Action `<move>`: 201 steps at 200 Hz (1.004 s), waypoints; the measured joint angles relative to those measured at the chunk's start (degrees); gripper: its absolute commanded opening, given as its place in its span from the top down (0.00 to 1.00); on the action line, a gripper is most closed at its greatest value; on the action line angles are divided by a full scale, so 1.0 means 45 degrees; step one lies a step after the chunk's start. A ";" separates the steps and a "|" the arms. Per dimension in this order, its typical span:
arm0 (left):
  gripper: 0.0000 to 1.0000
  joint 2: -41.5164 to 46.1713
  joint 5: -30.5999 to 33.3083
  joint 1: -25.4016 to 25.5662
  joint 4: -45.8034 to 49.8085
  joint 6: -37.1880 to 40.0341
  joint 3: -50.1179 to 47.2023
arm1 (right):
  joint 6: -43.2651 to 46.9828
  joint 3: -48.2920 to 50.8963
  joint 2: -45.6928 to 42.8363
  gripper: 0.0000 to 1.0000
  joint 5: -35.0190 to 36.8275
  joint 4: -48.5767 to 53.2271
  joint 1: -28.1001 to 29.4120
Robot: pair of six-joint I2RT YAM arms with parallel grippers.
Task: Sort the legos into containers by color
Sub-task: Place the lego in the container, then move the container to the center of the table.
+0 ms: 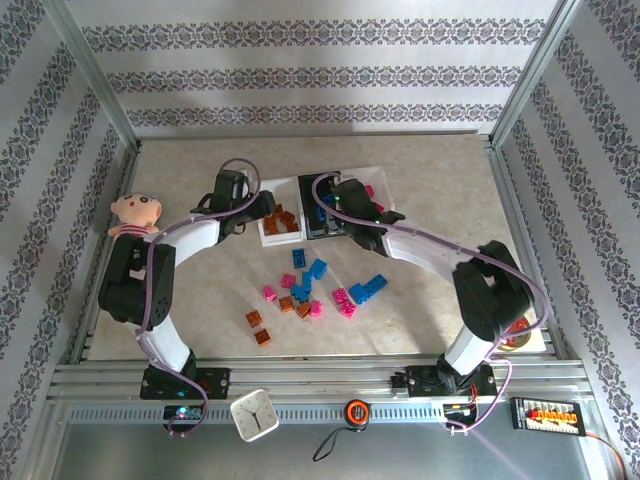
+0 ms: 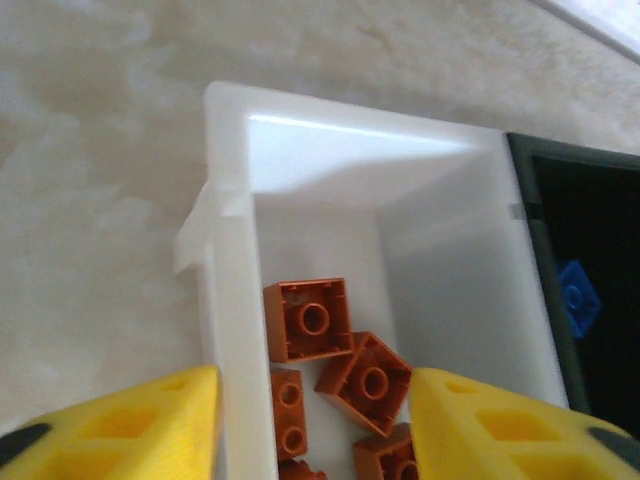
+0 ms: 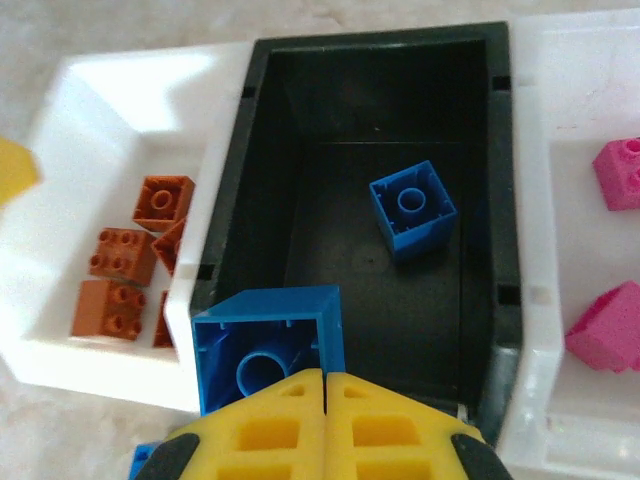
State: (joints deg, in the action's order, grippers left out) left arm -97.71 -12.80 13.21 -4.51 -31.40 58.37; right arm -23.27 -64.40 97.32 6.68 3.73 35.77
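Observation:
The containers are three joined trays: a left white tray (image 2: 225,180), a black middle tray (image 3: 380,80) and a right white tray (image 3: 560,110). My left gripper (image 2: 312,425) hangs open over the left white tray, above several orange-brown legos (image 2: 308,318), holding nothing. My right gripper (image 3: 325,375) is shut on a blue lego (image 3: 265,340), gripped by its side wall with its hollow side up, above the black tray's near-left corner. One blue lego (image 3: 412,210) lies in the black tray. Two pink legos (image 3: 620,172) lie in the right tray. Loose blue (image 1: 318,268), pink (image 1: 345,303) and orange (image 1: 258,320) legos lie in front of the trays.
A pink plush doll (image 1: 137,212) lies at the table's left side. A small clock (image 1: 254,415) and a tape measure (image 1: 357,410) sit on the front rail. Both arms crowd together over the trays (image 1: 290,238). Metal frame posts border the table.

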 measured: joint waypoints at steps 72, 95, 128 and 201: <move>0.27 0.6241 -0.0403 0.0078 -0.0233 -0.0865 -0.4221 | 0.0335 -0.2317 0.2137 0.53 0.0393 0.0612 0.0005; 0.25 0.7660 -0.0403 0.0253 -0.0136 -0.1229 -0.5309 | 0.0466 -0.2317 0.1909 0.46 0.0549 0.0743 0.0000; 0.23 0.9224 -0.0408 0.0661 0.0257 -0.1676 -0.6567 | 0.0296 -0.1151 0.0262 0.30 0.0665 0.0884 -0.0534; 0.21 1.0875 -0.0495 0.0743 0.0855 -0.2059 -0.7640 | -0.0427 0.0078 -0.0593 0.19 -0.1579 0.0962 -0.5270</move>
State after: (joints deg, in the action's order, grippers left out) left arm -48.77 -15.03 16.56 -0.67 -40.66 23.99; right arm -25.19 -64.05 94.65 -0.43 8.05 12.05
